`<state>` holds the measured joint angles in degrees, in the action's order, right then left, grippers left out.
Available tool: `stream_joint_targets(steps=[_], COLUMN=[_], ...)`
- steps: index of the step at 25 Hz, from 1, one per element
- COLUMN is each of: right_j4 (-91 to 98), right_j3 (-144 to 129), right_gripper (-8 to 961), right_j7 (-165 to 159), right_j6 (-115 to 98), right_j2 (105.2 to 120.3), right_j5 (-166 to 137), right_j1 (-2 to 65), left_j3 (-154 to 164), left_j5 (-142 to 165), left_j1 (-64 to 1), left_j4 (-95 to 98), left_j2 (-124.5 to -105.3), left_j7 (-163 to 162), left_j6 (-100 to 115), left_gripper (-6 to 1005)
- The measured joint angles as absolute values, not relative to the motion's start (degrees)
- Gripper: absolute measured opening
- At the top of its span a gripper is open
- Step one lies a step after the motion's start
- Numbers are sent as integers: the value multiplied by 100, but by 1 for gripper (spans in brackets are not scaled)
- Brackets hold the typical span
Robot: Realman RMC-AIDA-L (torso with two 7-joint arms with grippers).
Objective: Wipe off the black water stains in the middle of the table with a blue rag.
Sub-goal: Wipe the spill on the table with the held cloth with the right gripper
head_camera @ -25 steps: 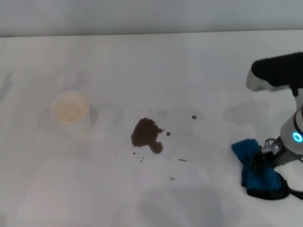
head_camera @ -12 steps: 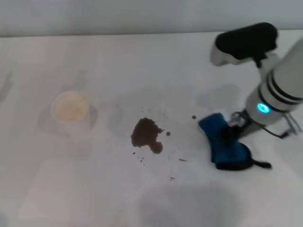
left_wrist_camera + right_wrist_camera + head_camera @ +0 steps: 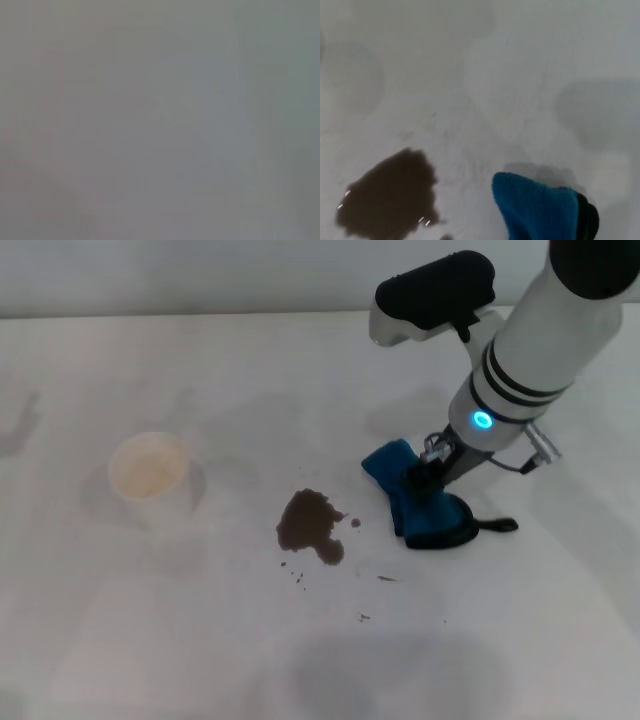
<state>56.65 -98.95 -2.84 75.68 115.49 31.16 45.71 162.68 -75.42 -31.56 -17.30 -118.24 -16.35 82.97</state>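
Stain (image 3: 311, 525): dark blotch mid-worktop (image 3: 200, 640), specks around it. Rag (image 3: 420, 505): blue, just right of stain, apart from it, pinched by right pincer (image 3: 430, 478). Cup (image 3: 150, 473): well left of stain, head view only. Right wrist view: stain (image 3: 390, 195), rag (image 3: 540, 210), close up.

A plain white worktop (image 3: 200, 640) carries a dark brown-black blotch of water stains (image 3: 310, 525) near its middle, ringed by tiny dark specks. A white paper cup (image 3: 150, 475) stands well apart on the robot's left. A blue rag (image 3: 420, 502) with black edging lies just beside the stains on the right, its thin black loop trailing away.
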Motion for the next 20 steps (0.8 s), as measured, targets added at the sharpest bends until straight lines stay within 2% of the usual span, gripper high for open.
stream_joint_targets(steps=[8, 20], right_j4=[4707, 4585], right_j3=[-9649, -9913], right_gripper=[153, 151], right_j7=[83, 556], right_j6=[6872, 6706], right_j2=[11530, 11618], right_j5=[2911, 3487], right_j1=[5032, 5282], left_j3=[16287, 16285], left_j5=[-7614, -7620], left_j1=[-3092, -3160], left_j4=[-1688, -1666], left_j2=[-11867, -11876], left_j7=[-1628, -1626], left_j6=[8326, 8310], left_gripper=[892, 891])
